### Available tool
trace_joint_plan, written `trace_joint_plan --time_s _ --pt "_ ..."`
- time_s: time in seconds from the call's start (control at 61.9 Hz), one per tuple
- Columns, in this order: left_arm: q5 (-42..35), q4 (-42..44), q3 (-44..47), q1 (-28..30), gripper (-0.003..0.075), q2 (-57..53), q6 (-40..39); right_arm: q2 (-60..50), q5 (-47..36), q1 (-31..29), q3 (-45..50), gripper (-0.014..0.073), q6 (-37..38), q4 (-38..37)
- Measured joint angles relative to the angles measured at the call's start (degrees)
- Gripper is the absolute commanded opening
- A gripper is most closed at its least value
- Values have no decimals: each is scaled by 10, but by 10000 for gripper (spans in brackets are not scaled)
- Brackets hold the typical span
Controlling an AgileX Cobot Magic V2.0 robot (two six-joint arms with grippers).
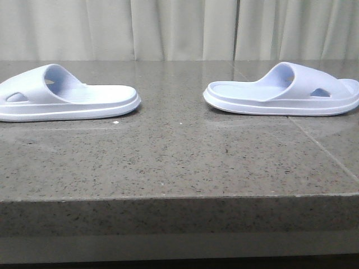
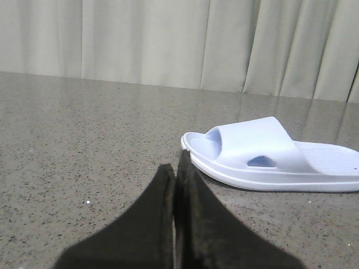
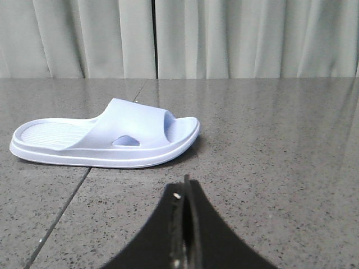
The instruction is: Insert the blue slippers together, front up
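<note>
Two pale lavender-blue slippers lie flat on the grey stone table. In the front view the left slipper (image 1: 67,95) sits at the left with its heel toward the middle. The right slipper (image 1: 286,92) sits at the right, its heel also toward the middle. Neither gripper shows in the front view. My left gripper (image 2: 175,168) is shut and empty, low over the table, with the left slipper (image 2: 269,154) just beyond its tips. My right gripper (image 3: 185,188) is shut and empty, with the right slipper (image 3: 112,137) ahead of it.
The speckled grey stone table (image 1: 179,162) has a thick front edge (image 1: 179,216) and a seam line at the right (image 1: 322,148). Pale curtains (image 1: 179,28) hang behind the table.
</note>
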Motion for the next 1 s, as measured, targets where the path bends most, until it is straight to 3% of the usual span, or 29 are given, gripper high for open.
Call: trace_joint_plan --time_s 1.002 --pt "-30 0 0 0 -20 0 0 0 0 0 0 -118 0 0"
